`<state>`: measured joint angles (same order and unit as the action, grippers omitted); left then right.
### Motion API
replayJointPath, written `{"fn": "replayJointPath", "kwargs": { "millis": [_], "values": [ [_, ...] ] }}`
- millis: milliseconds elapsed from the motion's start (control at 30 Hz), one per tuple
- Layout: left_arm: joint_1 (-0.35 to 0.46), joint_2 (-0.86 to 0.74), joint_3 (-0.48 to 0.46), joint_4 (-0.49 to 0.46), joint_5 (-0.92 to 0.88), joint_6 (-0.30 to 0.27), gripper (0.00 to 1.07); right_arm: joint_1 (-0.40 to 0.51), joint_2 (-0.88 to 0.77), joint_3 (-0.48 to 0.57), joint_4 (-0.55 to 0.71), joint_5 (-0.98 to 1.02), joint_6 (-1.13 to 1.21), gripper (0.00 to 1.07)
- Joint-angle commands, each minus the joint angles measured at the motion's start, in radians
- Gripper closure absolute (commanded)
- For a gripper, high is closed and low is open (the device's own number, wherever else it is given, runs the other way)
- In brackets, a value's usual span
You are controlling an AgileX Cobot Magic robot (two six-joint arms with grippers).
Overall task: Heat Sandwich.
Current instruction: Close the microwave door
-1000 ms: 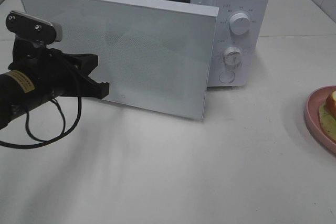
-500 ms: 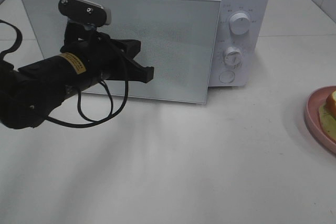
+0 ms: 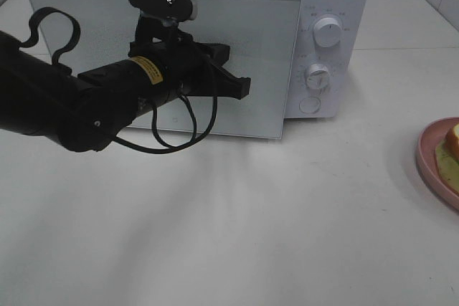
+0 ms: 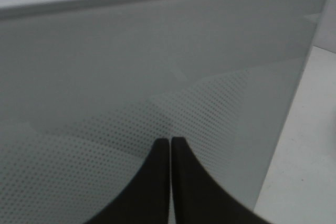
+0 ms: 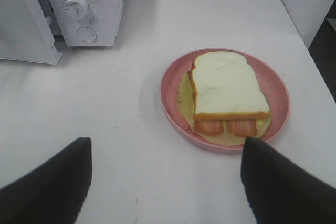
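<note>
Handling estimate first: the sandwich point(image 5: 227, 90) looks soft and light, thick white bread that would dent under a hard pinch, with loose filling (pale yellow sheet, reddish pieces) showing at its near edge and liable to slide out. Judgement: better to take hold of the pink plate point(image 5: 173, 77) by its rim than the bread itself; the plate looks stiff, possibly slick.

Location: sandwich sits on the plate on the white counter point(image 5: 131, 35), centre-right of the right wrist view; in the high view only a sliver shows at the right edge point(image 3: 453, 141), well apart from the microwave point(image 3: 330, 5).

Right gripper point(image 5: 165, 182): jaws spread wide, holding nothing; the two dark fingers frame the lower corners of the frame, the plate lying ahead of the gap and nearer the right-hand finger, not touching.

Left gripper point(image 4: 170, 148): jaws pressed together, tips against or just short of the microwave door point(image 3: 258, 48), upper centre of the high view; contact cannot be confirmed. Door appears nearly shut. Sandwich far from this gripper.
</note>
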<state>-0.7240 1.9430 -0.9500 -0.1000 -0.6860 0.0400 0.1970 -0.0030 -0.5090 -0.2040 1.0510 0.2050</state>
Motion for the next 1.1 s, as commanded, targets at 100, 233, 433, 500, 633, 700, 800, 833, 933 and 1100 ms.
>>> {"fn": "replayJointPath", "kwargs": {
  "millis": [100, 233, 433, 500, 633, 700, 800, 833, 933, 1100],
  "values": [
    [-0.006, 0.025, -0.085, -0.018, 0.047, -0.009, 1.06, -0.006, -0.025, 0.003, -0.003, -0.002, -0.012, 0.31],
    [-0.006, 0.037, -0.121, -0.022, 0.061, -0.009, 1.06, -0.006, -0.025, 0.003, -0.003, -0.002, -0.012, 0.31],
    [-0.012, 0.057, -0.193, -0.022, 0.069, -0.009, 1.06, -0.006, -0.025, 0.003, -0.003, -0.002, -0.012, 0.31],
    [-0.012, 0.06, -0.201, -0.022, 0.074, -0.009, 1.06, -0.006, -0.025, 0.003, -0.003, -0.002, -0.012, 0.31],
    [-0.012, 0.081, -0.244, -0.034, 0.116, -0.009, 1.06, -0.006, -0.025, 0.003, -0.003, -0.002, -0.012, 0.31],
    [-0.012, 0.094, -0.262, -0.041, 0.122, -0.009, 1.06, -0.006, -0.025, 0.003, -0.003, -0.002, -0.012, 0.31],
    [-0.012, 0.116, -0.297, -0.041, 0.126, -0.009, 1.06, -0.006, -0.025, 0.003, -0.003, -0.002, -0.012, 0.31],
    [-0.012, 0.122, -0.307, -0.042, 0.131, -0.009, 1.06, -0.006, -0.025, 0.003, -0.003, -0.002, -0.012, 0.31],
    [-0.008, 0.14, -0.357, -0.058, 0.172, -0.007, 1.06, -0.006, -0.025, 0.003, -0.003, -0.002, -0.012, 0.31],
    [0.003, 0.166, -0.41, -0.074, 0.185, -0.004, 1.06, -0.006, -0.025, 0.003, -0.003, -0.002, -0.012, 0.31]
  ]
}}
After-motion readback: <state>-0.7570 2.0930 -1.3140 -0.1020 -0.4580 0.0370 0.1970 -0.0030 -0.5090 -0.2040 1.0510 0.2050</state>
